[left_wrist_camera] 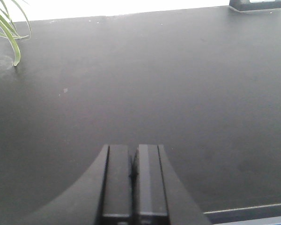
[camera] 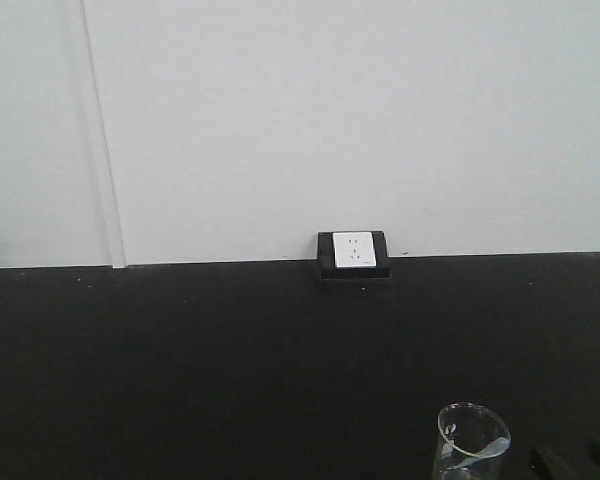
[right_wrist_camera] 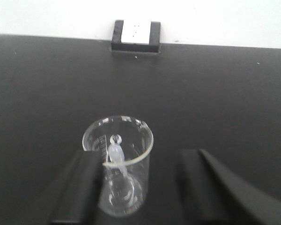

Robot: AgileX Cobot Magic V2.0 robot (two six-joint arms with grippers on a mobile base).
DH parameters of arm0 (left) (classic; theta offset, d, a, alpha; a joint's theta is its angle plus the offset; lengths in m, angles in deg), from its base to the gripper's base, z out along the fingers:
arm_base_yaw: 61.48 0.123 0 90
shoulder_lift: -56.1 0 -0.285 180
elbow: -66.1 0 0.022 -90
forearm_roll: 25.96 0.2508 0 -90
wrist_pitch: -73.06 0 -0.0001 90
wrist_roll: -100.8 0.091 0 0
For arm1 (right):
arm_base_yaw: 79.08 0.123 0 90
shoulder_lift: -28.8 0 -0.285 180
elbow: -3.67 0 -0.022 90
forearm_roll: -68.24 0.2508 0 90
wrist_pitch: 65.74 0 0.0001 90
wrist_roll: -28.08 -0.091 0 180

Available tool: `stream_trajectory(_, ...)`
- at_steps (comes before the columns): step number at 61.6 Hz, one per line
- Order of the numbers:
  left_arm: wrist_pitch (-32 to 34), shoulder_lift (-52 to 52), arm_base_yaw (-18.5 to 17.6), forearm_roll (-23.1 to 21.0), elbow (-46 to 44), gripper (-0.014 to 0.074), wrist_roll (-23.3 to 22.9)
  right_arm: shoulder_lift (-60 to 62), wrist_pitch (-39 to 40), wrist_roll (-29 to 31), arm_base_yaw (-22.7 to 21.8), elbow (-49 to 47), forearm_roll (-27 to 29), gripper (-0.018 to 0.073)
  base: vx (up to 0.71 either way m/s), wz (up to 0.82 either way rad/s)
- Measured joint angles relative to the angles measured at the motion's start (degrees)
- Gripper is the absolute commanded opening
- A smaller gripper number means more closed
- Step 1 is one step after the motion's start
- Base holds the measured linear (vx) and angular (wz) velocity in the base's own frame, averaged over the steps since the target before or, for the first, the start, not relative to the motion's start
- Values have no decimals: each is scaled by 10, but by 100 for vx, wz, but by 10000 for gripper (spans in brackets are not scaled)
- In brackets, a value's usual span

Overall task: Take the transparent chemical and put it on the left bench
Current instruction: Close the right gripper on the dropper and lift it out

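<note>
3 views share one black worktop. From the front camera, the matte worktop fills the lower half and meets a white wall. A white socket box in a black frame sits where the 2 meet, a little right of centre. The transparent chemical, a small clear glass beaker, stands at the bottom edge towards the right, well apart from the socket box. Its base is cut off by the frame. From the left wrist camera, the left gripper hangs over bare worktop with its 2 dark fingers pressed together and nothing between them. A few green leaves reach in at the top left corner. From the right wrist camera, the right gripper is spread wide, and the beaker stands upright on the worktop ahead of its fingertips. It is lined up more with the finger on the left of the picture than with the other. Printed scale marks show on the glass, with colourless liquid low inside. The socket box lies straight beyond, against the wall.
</note>
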Motion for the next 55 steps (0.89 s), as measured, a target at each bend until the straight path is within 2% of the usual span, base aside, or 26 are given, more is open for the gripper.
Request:
stream_trajectory(11, 0, 0, 0, 0, 0, -4, 0, -89, 127, -3, 0, -1, -2, 556, 0, 0)
stream_trajectory(18, 0, 0, 0, 0, 0, -4, 0, -148, 180, -4, 0, -13, -5, 548, 0, 0)
stream_trajectory(30, 0, 0, 0, 0, 0, -4, 0, -236, 206, -11, 0, -53, -53, 548, 0, 0)
stream_trajectory(37, 0, 0, 0, 0, 0, -4, 0, -269, 206, -18, 1, -57, -61, 539, 0, 0)
stream_trajectory(44, 0, 0, 0, 0, 0, -4, 0, -285, 206, -22, 1, -57, -61, 487, 0, 0)
stream_trajectory(55, 0, 0, 0, 0, 0, -4, 0, -289, 211, -23, 2, -57, -61, 318, 0, 0)
